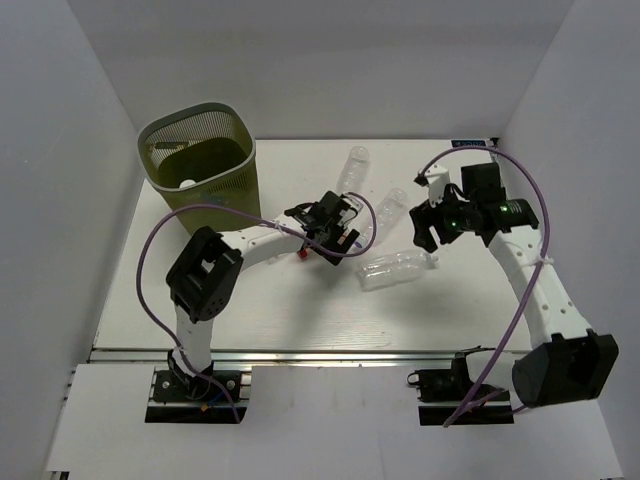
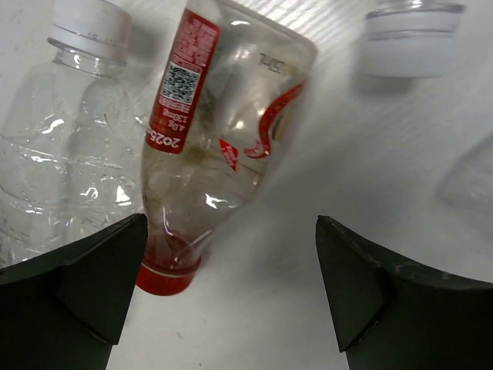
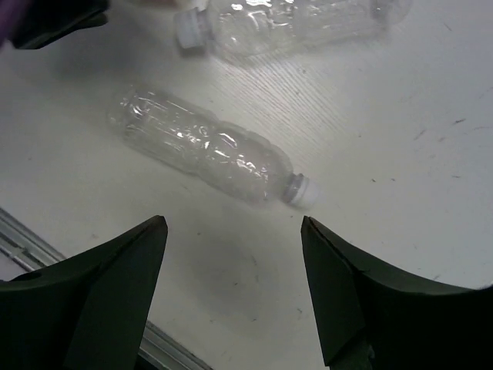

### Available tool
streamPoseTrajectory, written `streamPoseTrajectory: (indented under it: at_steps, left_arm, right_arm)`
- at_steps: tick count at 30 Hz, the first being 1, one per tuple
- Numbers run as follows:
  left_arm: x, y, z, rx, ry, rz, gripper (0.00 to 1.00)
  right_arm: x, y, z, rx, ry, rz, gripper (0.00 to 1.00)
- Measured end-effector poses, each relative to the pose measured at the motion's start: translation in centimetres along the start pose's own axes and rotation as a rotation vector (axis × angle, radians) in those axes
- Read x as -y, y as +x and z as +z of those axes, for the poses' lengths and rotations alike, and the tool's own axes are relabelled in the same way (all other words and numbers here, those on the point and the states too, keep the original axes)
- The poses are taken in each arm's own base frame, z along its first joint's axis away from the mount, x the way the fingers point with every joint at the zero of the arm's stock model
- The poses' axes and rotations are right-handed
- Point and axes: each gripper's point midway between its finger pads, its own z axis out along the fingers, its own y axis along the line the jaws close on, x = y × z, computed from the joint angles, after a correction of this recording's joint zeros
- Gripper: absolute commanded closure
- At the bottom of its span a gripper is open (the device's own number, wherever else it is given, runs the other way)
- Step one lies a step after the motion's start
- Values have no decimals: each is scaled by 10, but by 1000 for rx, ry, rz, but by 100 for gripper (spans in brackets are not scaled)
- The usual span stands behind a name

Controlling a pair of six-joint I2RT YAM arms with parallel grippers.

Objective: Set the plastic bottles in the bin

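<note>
- Left claw (image 2: 231, 297) hangs over the white counter (image 1: 140, 300), its two dark fingers spread wide and pinching nothing.
- In the left wrist view, a red-capped bottle (image 2: 216, 139) lies on its side ahead of those fingers. It is clear and crinkled, with a red label, and its cap points back toward the left-hand finger.
- Just beside it on the left lies a white-capped bottle (image 2: 69, 146), also clear and crumpled.
- Right claw (image 3: 235, 301) is likewise spread apart and empty.
- In the right wrist view, a ridged bottle (image 3: 204, 150) with a small white cap lies flat on the counter ahead of that claw. A second clear bottle (image 3: 293, 23) lies beyond it, at the top edge.
- An olive-green mesh bin (image 1: 200, 165) stands upright at the far left corner of the counter, well apart from both claws. All these bottles lie out on the counter to its right.
</note>
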Motion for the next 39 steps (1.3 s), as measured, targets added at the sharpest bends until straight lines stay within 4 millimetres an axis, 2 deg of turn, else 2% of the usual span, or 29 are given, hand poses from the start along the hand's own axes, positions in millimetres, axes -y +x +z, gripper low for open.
streamPoseTrajectory:
  at_steps: [7,9,12,13,16,17,19,21,23,24,25,26,27,28,31,33,35,37,39]
  left_arm:
    - [-12,5,23,-52,-89,32,0]
    - [-11,7,31,-65,-93,33,5]
    - [-10,1,35,-60,-90,29,26]
    - [-8,1,37,-59,-84,26,40]
    - [-4,0,35,-57,-64,29,59]
    - [-1,1,33,-59,-52,31,68]
    - [6,-1,26,-56,-15,26,76]
    - [14,-11,10,-26,20,19,79]
    - [15,-32,-17,39,42,-3,79]
    - [14,-49,-35,84,51,-17,77]
    - [11,-70,-53,138,52,-33,77]
    - [5,-96,-76,212,46,-55,76]
    - [-3,-121,-98,283,36,-78,76]
    - [-14,-152,-130,384,18,-109,76]
    - [-58,-210,-221,619,-75,-213,72]
    - [-91,-223,-272,721,-154,-294,74]
    - [-132,-226,-316,806,-262,-391,74]
    - [-169,-218,-342,842,-363,-473,74]
    - [-207,-204,-355,844,-472,-551,74]
  right_arm:
    - [-30,5,-21,89,-84,-9,24]
    - [-36,8,-21,91,-118,-14,24]
    - [-48,18,-18,74,-183,-38,24]
    - [-51,22,-18,68,-205,-51,24]
    - [-58,30,-20,61,-249,-126,22]
    - [-60,32,-21,66,-257,-163,20]
    - [-63,39,-24,88,-266,-278,17]
    - [-68,53,-25,109,-274,-432,16]
    - [-74,70,-23,118,-294,-568,16]
    - [-78,79,-20,115,-315,-616,16]
    - [-81,85,-17,114,-336,-652,16]
    - [-82,90,-13,112,-355,-680,10]
    - [-83,93,-9,107,-370,-695,10]
    - [-82,95,-5,99,-386,-704,10]
    - [-76,95,10,88,-410,-720,10]
    - [-73,96,17,78,-425,-713,10]
    - [-72,99,23,62,-443,-698,10]
    - [-70,99,27,54,-453,-689,10]
    - [-68,98,30,50,-454,-676,10]
